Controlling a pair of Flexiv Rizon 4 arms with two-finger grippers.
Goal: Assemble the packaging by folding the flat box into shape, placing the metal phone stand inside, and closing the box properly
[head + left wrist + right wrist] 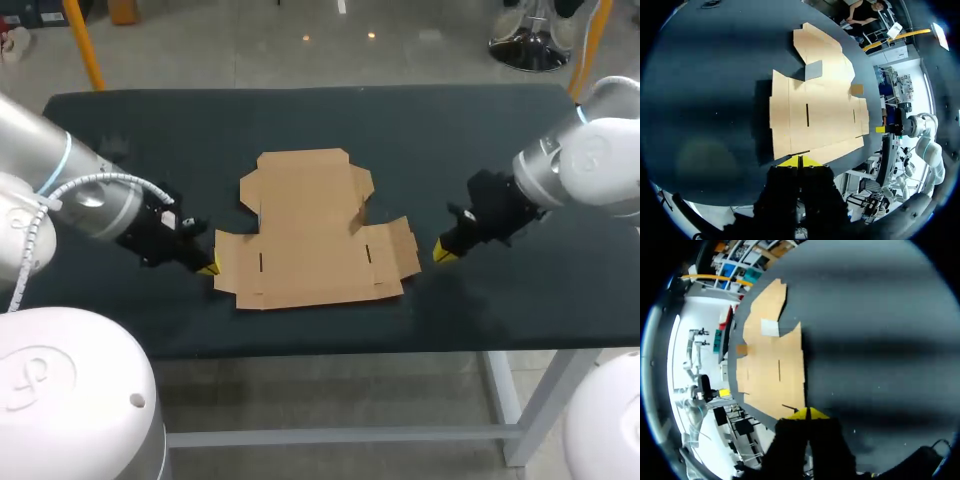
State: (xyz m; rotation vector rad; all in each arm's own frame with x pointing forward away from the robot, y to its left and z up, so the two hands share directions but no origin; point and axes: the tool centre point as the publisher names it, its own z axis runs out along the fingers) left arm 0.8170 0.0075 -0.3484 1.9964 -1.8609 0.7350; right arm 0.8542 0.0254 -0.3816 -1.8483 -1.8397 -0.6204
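A flat brown cardboard box blank (315, 230) lies unfolded in the middle of the dark table. My left gripper (208, 268) sits low at the blank's left front corner, its yellow tips pressed together and shut on nothing. In the left wrist view the flat box blank (815, 110) spreads out just ahead of the left gripper (799, 161). My right gripper (441, 251) hovers just off the blank's right edge, also shut and empty. The right wrist view shows the box blank (772, 360) ahead of the right gripper (807, 413). The dark metal phone stand is at the table's back left, partly behind my left arm.
The dark table (500, 150) extends well beyond the blank on all sides but the front. Its front edge (350, 345) runs close below the blank.
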